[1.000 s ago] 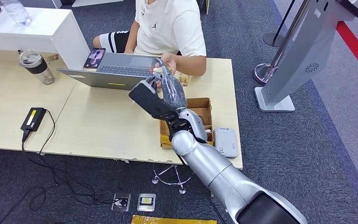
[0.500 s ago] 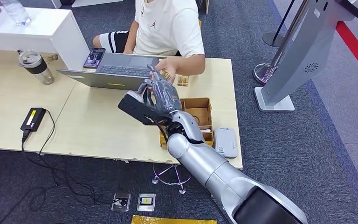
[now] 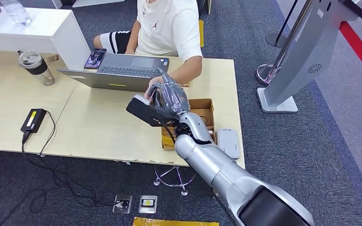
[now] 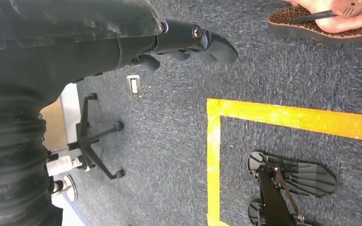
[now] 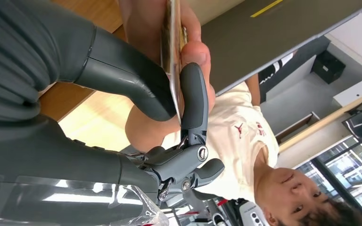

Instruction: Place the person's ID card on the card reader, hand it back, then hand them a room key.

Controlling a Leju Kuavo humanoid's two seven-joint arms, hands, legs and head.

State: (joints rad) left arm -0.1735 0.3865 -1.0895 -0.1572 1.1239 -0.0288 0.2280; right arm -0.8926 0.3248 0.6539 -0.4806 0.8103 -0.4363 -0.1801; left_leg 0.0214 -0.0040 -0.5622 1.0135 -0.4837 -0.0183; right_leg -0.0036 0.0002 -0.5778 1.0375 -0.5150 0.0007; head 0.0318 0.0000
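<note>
The card [image 5: 172, 44] stands edge-on between the thumb and a dark finger [image 5: 193, 101] of the right hand [image 3: 168, 96], and the person's hand [image 5: 188, 52] pinches the same card from the far side of those fingers. So both parties hold it at once, which is a handover in progress. Which card this is, the ID or the room key, I cannot tell from its thin edge; nor can I tell whether it is passing to the robot or to the person.

From the head view, the right hand is raised above the worktop [image 3: 99, 127], just in front of the laptop [image 3: 122, 73], with the person's forearm reaching in to meet it. Nearer the robot than the fingers lies an open cardboard box [image 3: 202, 113], and beside that a white card reader [image 3: 228, 142] with nothing on it.

My judgement: if the ID is arriving, the reading, the return and the key all remain; if it is going back, only the key remains.

The left hand [image 4: 188, 42] hangs over the carpet floor [image 4: 287, 75], its fingers loosely curled and apart, holding nothing.
</note>
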